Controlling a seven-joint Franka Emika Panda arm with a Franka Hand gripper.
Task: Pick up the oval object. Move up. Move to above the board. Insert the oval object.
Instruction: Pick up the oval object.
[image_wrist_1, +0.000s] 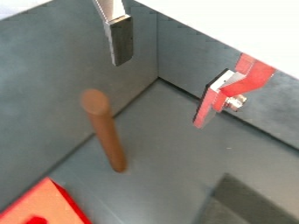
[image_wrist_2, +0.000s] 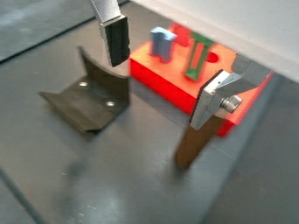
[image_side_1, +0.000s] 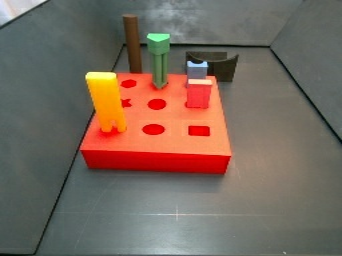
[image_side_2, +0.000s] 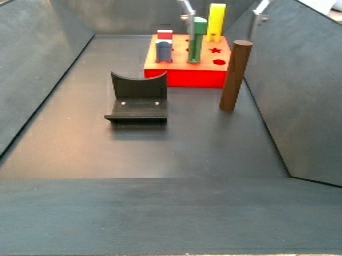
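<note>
Wrist views showed the gripper spread wide (holding nothing) above the brown peg, upright beside the red board.

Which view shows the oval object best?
A side view: the oval object stands whole, upright beside the board. A wrist view blurs it below the open end effector; the remaining views hide part of it.

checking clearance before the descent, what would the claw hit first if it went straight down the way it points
Probably the oval object: it stands upright below the open claw. Depth is unclear, so the bare floor is possible.
</note>
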